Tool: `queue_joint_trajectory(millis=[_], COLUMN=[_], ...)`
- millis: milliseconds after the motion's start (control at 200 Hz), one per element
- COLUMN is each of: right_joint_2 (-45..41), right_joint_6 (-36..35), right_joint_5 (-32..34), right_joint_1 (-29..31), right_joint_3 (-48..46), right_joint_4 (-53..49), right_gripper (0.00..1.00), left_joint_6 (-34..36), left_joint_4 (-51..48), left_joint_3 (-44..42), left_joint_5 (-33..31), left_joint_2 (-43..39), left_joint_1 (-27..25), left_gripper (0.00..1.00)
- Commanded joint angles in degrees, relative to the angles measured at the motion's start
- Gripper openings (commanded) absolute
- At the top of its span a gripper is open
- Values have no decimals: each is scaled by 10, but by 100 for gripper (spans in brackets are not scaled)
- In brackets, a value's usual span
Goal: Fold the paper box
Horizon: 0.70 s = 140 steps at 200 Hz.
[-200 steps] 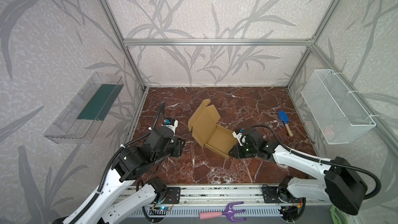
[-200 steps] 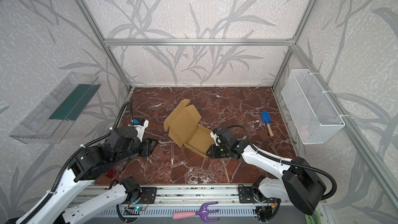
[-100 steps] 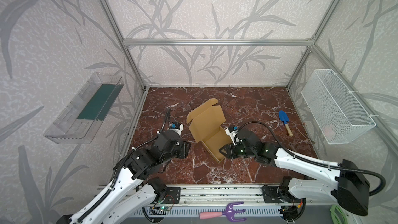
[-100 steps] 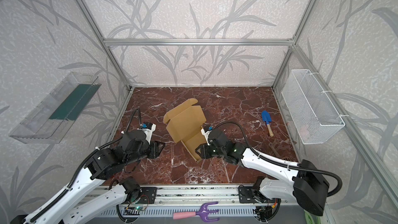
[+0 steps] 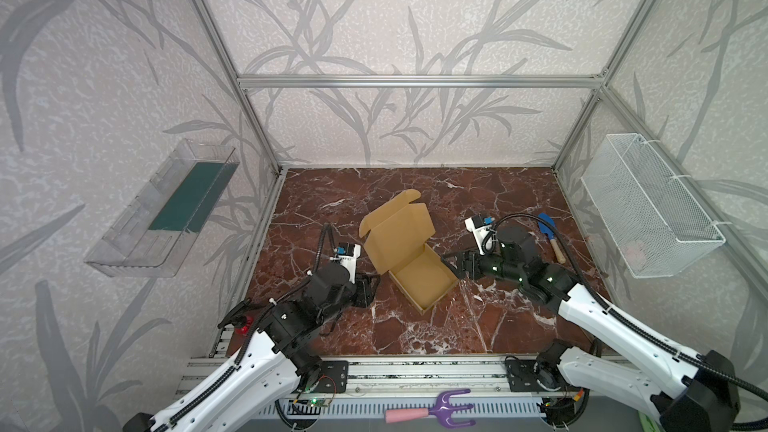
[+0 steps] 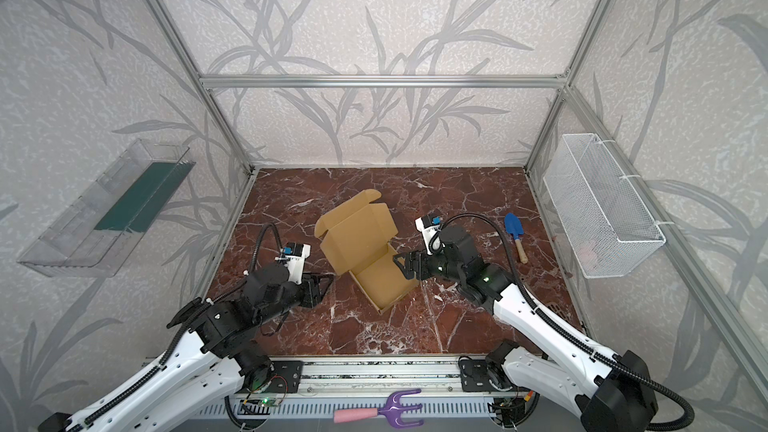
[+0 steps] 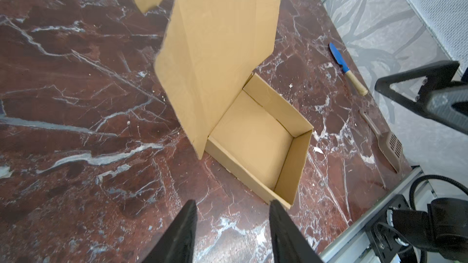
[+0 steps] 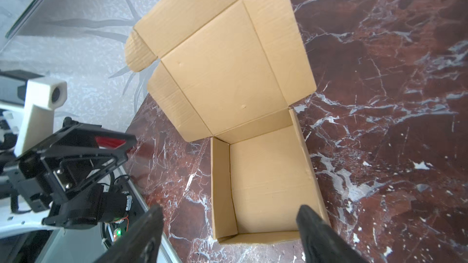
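The right gripper [image 8: 230, 228] has its jaws spread wide and grips nothing. In the right wrist view its two fingers [image 8: 314, 226] straddle the near wall of the box [image 8: 268, 180]. In both top views it is raised at the box's right wall [image 5: 457, 265] [image 6: 401, 265]. Whether it touches the cardboard I cannot tell.

The left gripper [image 7: 231, 226] has its jaws partly spread, with only bare marble in the gap. In both top views it is raised, just beside the box's left corner [image 5: 368, 288] [image 6: 322, 284].

The box [image 5: 422, 280] [image 6: 380, 280] [image 7: 253, 142] rests on the table [image 5: 415, 326] near the middle, between the two grippers and turned corner-on to the front rail. Its tray is formed, with four walls standing upright around a flat floor. The lid rises from the far-left wall and leans back, away from the tray. The lid's side flaps and rounded end tab are unfolded.

To the right of the right arm a trowel [image 5: 548, 234] [image 6: 515, 236] lies flat, well apart from the box, blue blade toward the back wall and wooden handle toward the front. The left wrist view shows a brown scoop [image 7: 390, 148] near it, closer to the front rail.

A wire basket [image 5: 648, 209] hangs on the right wall. A clear bin [image 5: 166, 218] with a dark green panel hangs on the left wall. A purple rake [image 5: 436, 409] with a pink handle lies on the ledge in front of the rail.
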Motion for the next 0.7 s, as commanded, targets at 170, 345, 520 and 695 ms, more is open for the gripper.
queue_joint_trajectory(millis=[170,345,520,695], right_joint_2=[-25,-39,-51,-60], right_joint_6=[-32,-37,-48,-49], right_joint_5=[-51,-71,-84,-95], right_joint_1=[-1,-2,-2,-1], right_joint_3=[5,-8,-19,-28], right_joint_4=[30,59,74,89], right_gripper=[89,89,89,89], left_joint_6=[-21,-13,-18,-38], left_joint_4=[177,265,331,388], left_joint_3=[-90,-130,-147,-156], left_joint_5=[-75,-102,-71,-20], left_joint_2=[-35,-37,-17,25], left_joint_1=[6,20,52,93], left_gripper=[52,53,52,50])
